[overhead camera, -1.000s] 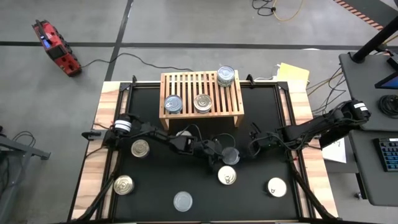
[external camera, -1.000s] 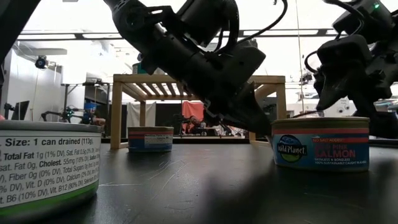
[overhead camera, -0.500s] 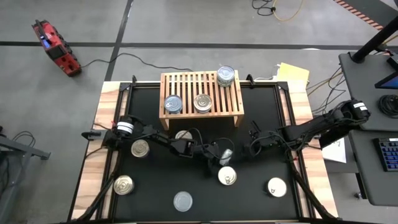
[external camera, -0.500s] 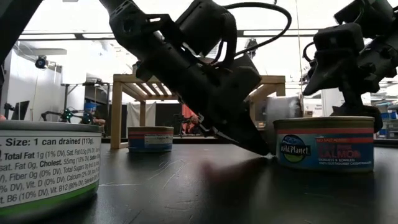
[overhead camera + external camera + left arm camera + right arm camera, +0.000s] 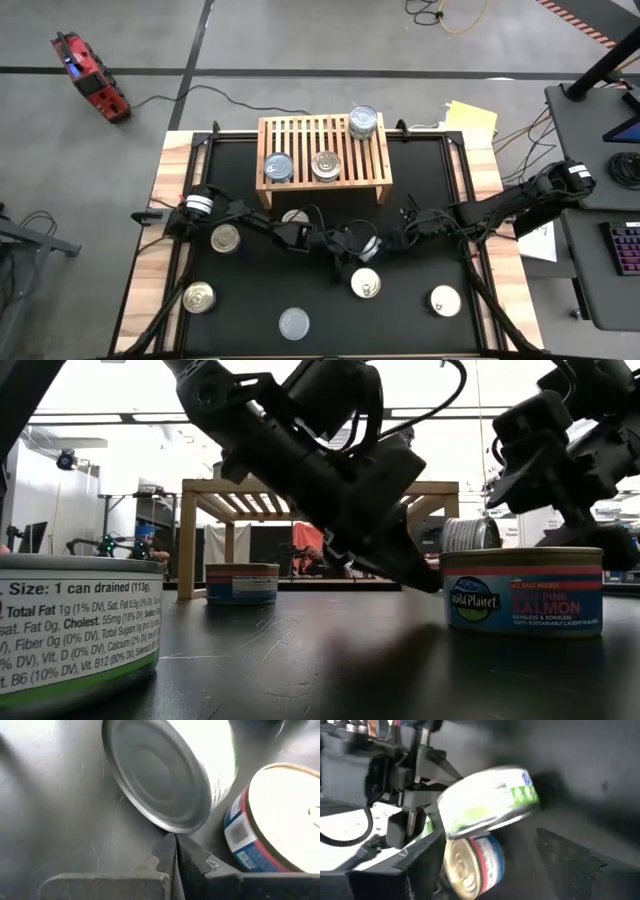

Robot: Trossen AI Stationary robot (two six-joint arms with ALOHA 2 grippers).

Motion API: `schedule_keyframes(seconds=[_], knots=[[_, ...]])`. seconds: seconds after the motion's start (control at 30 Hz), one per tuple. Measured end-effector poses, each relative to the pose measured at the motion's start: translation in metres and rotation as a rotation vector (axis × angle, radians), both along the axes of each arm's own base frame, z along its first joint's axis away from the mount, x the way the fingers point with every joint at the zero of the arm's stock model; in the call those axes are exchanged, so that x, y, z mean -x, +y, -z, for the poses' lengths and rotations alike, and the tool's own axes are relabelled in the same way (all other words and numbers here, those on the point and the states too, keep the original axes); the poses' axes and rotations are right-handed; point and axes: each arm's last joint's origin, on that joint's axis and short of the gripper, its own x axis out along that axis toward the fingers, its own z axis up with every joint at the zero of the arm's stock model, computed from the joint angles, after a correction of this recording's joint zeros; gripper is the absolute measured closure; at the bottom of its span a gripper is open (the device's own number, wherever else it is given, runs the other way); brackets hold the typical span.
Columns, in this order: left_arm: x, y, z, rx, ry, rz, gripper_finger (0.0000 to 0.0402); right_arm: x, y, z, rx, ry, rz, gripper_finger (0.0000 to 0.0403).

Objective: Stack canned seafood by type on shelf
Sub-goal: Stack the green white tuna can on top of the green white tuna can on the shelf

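tabletop (image 5: 420, 170) is black, wood edged. shelf (image 5: 324, 150) sits at its far middle with three cans on the slats: two side by side near the front edge (image 5: 278, 166) (image 5: 326, 165), one at the back right corner (image 5: 363, 122). loose cans on the mat: salmon can (image 5: 365, 283), others at (image 5: 227, 238), (image 5: 199, 297), (image 5: 294, 323), (image 5: 445, 300). left gripper (image 5: 352, 252) is mid-table, fingers (image 5: 176, 851) closed, their tips under the rim of a tilted can (image 5: 368, 247), which leans over the salmon can. right gripper (image 5: 408, 237) is just right of it, fingers (image 5: 570, 852) open on either side of the tilted can, not gripping.
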Motion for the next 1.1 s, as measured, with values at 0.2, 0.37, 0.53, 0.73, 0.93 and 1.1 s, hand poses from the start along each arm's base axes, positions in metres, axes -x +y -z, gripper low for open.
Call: schedule_keyframes(seconds=[0.2,0.37,0.53,0.73,0.93,1.1], knots=[[-0.011,-0.002,-0.017,-0.053,-0.056,0.046,0.0402,0.0,0.003,-0.002,-0.136,0.013,0.043,0.012],[-0.017,-0.003,-0.028,-0.098,-0.07,0.079,0.0401,-0.003,0.011,-0.009,-0.126,0.008,0.03,0.0129],[-0.02,-0.004,-0.033,-0.126,-0.08,0.1,0.0401,-0.013,0.012,-0.02,0.071,0.086,0.008,0.0135],[-0.022,-0.004,-0.036,-0.136,-0.093,0.107,0.0401,-0.032,0.016,-0.035,0.228,0.127,-0.068,0.0131],[-0.021,-0.004,-0.036,-0.136,-0.089,0.107,0.0402,-0.051,0.02,-0.039,0.324,0.22,-0.153,0.0119],[-0.021,-0.004,-0.034,-0.136,-0.073,0.106,0.0401,-0.064,0.025,-0.035,0.355,0.304,-0.215,0.0112]])
